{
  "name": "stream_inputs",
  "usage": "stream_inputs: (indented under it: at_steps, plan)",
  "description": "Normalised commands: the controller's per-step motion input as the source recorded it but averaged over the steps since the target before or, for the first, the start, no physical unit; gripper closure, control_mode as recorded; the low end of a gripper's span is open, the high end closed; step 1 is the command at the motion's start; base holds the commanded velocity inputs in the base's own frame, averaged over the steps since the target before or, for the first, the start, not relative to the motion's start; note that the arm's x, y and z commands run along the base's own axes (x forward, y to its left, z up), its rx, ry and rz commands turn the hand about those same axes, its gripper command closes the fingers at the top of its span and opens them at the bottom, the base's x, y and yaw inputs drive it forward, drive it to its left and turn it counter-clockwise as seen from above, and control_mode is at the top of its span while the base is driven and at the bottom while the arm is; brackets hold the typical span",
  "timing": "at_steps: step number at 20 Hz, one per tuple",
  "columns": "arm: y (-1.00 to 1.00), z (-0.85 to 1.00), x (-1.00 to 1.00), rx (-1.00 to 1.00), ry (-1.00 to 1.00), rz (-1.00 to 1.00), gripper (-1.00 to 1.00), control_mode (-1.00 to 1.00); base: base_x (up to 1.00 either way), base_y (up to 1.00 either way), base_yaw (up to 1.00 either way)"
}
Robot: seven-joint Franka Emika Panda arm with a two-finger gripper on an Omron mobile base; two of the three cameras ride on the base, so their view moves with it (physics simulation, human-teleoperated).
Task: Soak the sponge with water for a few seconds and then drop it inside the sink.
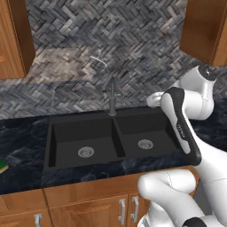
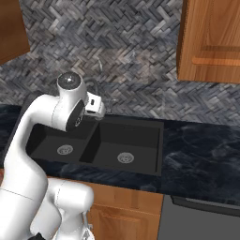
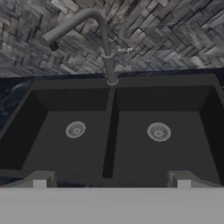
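Your gripper [image 3: 111, 183] stands wide and holds nothing; its two tips sit far apart at the near edge of the hand view, framing the sink [image 3: 26, 105] squarely, which suggests the hand is backed off to survey, not to grasp. Just beyond the tips lie both basins, each with its silver drain [image 3: 75, 130], and neither holds anything. Past the divider, straight ahead of the hand, the faucet [image 3: 107, 52] rises, its spout swung toward the basin on the hand's left. No water runs from it, so soaking looks not yet begun.

The sponge [image 1: 2, 167] is well off to the hand's left: a green-and-yellow sliver at the edge of the left base view, resting on the counter [image 1: 22, 150] well apart from the sink. You likely need to swing the arm [image 1: 181, 128] left to fetch it.
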Motion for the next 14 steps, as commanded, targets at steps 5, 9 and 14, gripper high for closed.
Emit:
stream_inputs:
  at_steps: [5, 9, 14]
  plan:
    - [0.0, 0.0, 0.0, 0.0, -0.08, 0.08, -1.0, -1.0, 0.0, 0.0, 0.0]
    - [0.0, 0.0, 0.0, 0.0, -0.09, 0.08, -1.0, -1.0, 0.0, 0.0, 0.0]
    - [0.0, 0.0, 0.0, 0.0, -0.12, 0.11, -1.0, -1.0, 0.0, 0.0, 0.0]
